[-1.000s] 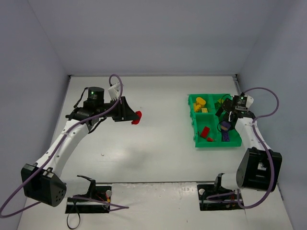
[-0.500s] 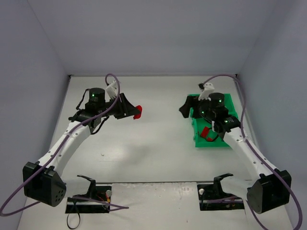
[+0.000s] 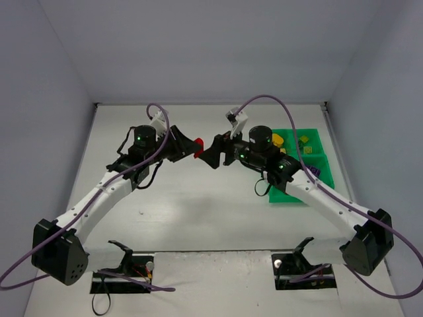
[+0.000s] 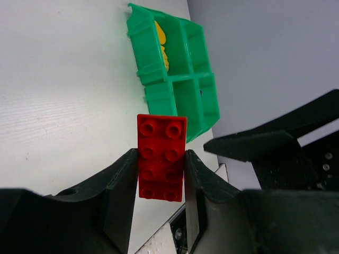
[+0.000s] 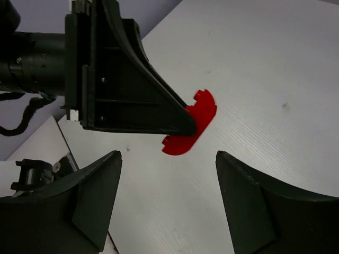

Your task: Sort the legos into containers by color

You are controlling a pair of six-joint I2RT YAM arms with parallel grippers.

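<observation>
Red brick (image 4: 161, 157): your left claw (image 4: 161, 174) is clamping it across its two long sides, studs facing the wrist camera, raised off the desk (image 3: 198, 211) about midway between the arms. The far end of the brick is sticking out past the fingertips.

Handling (my judgement): hard, light plastic with smooth side walls. It is not going to flex or crush, but it could pivot or slip if you are pinching it off-centre. The exposed far end is the only free place for a second grip. Take it across the flat sides there, not over the studs.

Left arm: it is stretching forward and to its right, with the wrist pointing towards the green tray (image 3: 291, 195).

Right arm: it is lying across to its left, over the near-left part of the tray, with the right claw (image 3: 215, 153) facing the brick and just beside it, not touching. Its jaws are standing wide apart and gripping nothing.

Tray: it is sitting to the right on the desk, with yellow bricks (image 3: 277, 140) in a far compartment. The right arm is hiding the near-left compartment.
</observation>
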